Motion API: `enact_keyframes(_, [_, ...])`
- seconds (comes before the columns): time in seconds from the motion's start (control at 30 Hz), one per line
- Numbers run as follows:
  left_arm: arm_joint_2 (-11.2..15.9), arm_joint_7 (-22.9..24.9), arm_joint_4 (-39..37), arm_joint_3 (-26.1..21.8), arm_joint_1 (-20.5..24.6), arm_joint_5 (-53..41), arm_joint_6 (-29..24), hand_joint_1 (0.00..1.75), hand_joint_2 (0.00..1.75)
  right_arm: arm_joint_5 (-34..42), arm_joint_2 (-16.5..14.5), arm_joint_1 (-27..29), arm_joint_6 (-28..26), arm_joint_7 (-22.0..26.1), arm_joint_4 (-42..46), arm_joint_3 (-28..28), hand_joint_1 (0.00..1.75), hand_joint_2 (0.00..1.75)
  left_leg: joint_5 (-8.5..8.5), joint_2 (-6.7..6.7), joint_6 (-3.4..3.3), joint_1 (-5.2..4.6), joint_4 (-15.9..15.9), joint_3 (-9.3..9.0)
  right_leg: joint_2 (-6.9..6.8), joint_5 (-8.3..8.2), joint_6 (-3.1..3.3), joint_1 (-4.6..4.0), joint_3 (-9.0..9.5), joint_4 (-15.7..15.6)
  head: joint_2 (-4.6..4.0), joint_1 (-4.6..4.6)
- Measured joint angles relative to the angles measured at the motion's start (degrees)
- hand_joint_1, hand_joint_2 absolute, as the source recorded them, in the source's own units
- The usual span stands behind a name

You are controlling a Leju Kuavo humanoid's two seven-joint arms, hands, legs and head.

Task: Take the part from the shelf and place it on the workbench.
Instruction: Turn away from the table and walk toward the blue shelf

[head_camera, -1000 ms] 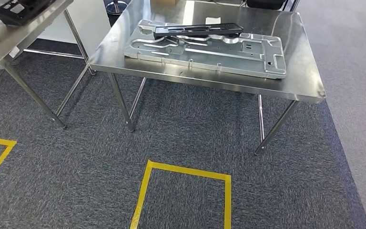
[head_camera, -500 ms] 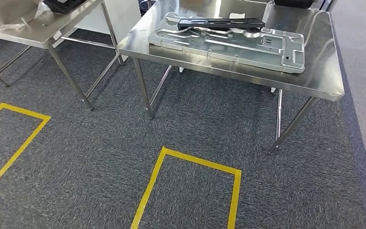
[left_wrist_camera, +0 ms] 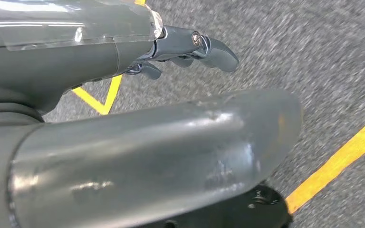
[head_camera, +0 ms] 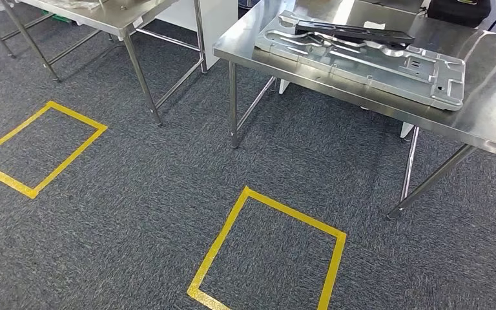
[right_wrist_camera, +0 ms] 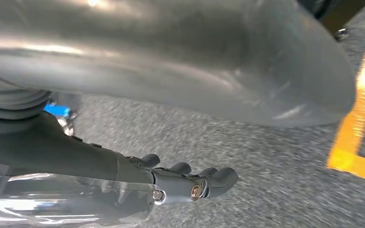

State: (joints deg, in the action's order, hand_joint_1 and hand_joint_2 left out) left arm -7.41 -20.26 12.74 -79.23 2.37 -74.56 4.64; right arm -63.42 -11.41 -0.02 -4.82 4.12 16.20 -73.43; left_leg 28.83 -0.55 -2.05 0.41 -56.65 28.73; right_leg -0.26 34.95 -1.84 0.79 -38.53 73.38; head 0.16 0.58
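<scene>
At the far left a taped yellow square (head_camera: 39,148) marks the grey carpet (head_camera: 142,213), with the legs of a steel surface (head_camera: 113,13) above it. Nearer the middle lies a second yellow square (head_camera: 268,255), and to the right stands another steel surface (head_camera: 491,123) carrying a large pressed metal plate (head_camera: 361,58); a long black part (head_camera: 352,31) rests on top of that plate, toward the back. A dark bag (head_camera: 458,10) sits at the far corner. No shelf is to be seen from here.

Both arms hang over the carpet. The left robot hand (left_wrist_camera: 190,45) holds nothing, its fingers apart from the thumb; the right robot hand (right_wrist_camera: 190,183) likewise holds nothing, fingers loosely extended.

My worry is the walking: a hanging arm could clip the surface's edge or a leg, and stopping off the tape could leave the part out of reach.
</scene>
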Motion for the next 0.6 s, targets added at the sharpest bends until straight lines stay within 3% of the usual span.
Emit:
enact_keyframes(0.07, [0.0, 0.0, 0.0, 0.0, -0.1, 0.0, 0.0, 0.0, 0.0, -0.4, 0.0, 0.1, 0.1, -0.3, -0.2, 0.5, 0.0, 0.0, -0.35, -1.34, 0.2, -0.03, -0.2, 0.38, 0.8, -3.24, 0.44, -0.05, 4.02, -6.1, -0.01, 0.01])
enact_keyframes(0.13, [-0.1, 0.0, 0.0, 0.0, 0.0, 0.0, 0.0, 0.0, 0.0, -0.8, 0.0, 0.1, 0.1, -0.5, -0.3, 0.8, 0.0, 0.0, -0.62, -2.39, 0.58, -0.14, -0.4, 0.73, 2.97, -5.44, 1.12, -0.12, 8.13, -13.4, -0.01, -0.02])
enact_keyframes(0.2, [-0.2, 0.0, 0.0, 0.0, 0.1, -0.1, 0.0, 0.0, 0.0, -1.1, 0.0, 0.1, 0.1, -0.6, -0.4, 1.1, 0.0, 0.0, -0.97, -3.28, 1.16, -0.11, -0.6, 1.31, 3.96, -5.66, 1.45, -0.25, 9.22, -16.1, -0.01, -0.06])
enact_keyframes(0.27, [-0.2, 0.0, 0.0, -0.1, 0.1, -0.1, 0.0, 0.0, 0.0, -1.5, 0.0, 0.0, 0.1, -0.6, -0.6, 1.3, 0.0, 0.0, -1.14, -4.03, 1.79, 0.07, -0.8, 1.75, 2.76, -6.0, 1.77, -0.16, 9.19, -16.5, 0.0, -0.05])
enact_keyframes(0.33, [-0.1, 0.0, 0.0, -0.2, 0.1, -0.2, 0.0, 0.0, 0.0, -1.9, -0.1, 0.1, 0.2, -0.6, -0.7, 1.7, 0.0, 0.0, 0.46, -2.88, 2.29, 0.12, -3.2, 2.94, 1.4, -6.32, 2.42, 0.1, 9.34, -17.0, 0.0, -0.31])
enact_keyframes(0.4, [0.0, 0.0, 0.0, -0.3, 0.2, -0.3, 0.0, 0.0, 0.0, -2.3, -0.1, 0.1, 0.4, -0.7, -0.9, 1.9, 0.0, 0.0, 4.17, -0.91, 2.72, 0.21, -9.7, 6.03, -0.01, -6.42, 2.84, 0.13, 9.26, -17.2, 0.0, -0.68])
enact_keyframes(0.47, [0.0, 0.0, 0.0, -0.4, 0.2, -0.5, 0.0, 0.0, 0.0, -2.8, -0.1, 0.2, 0.7, -0.8, -1.0, 2.1, 0.0, 0.0, 6.67, -0.18, 3.17, 0.37, -16.3, 9.07, -1.48, -6.4, 2.92, 0.04, 9.06, -17.1, 0.0, -0.78])
enact_keyframes(0.5, [0.0, 0.0, 0.0, -0.4, 0.1, -0.5, 0.0, 0.0, 0.0, -3.1, -0.1, 0.1, 0.9, -0.9, -1.1, 2.2, 0.0, 0.0, 6.42, 0.02, 3.33, 0.45, -17.1, 9.34, -2.19, -6.36, 2.91, 0.02, 8.99, -17.0, 0.0, -0.79])
enact_keyframes(0.53, [0.0, 0.0, 0.0, -0.4, 0.1, -0.5, 0.0, 0.0, 0.0, -3.4, -0.1, 0.0, 1.1, -0.9, -1.2, 2.4, 0.0, 0.0, 5.16, 0.29, 3.42, 0.52, -15.7, 8.51, -2.85, -6.29, 2.84, 0.03, 8.96, -16.9, 0.0, -0.79])
enact_keyframes(0.6, [0.2, -0.2, 0.0, -0.5, 0.1, -0.5, 0.0, 0.0, 0.0, -3.9, -0.2, -0.1, 1.4, -0.9, -1.4, 2.8, 0.0, 0.0, 1.6, 2.09, 3.37, 0.57, -8.0, 4.49, -4.06, -6.0, 2.51, 0.0, 8.98, -16.5, 0.0, -0.81])
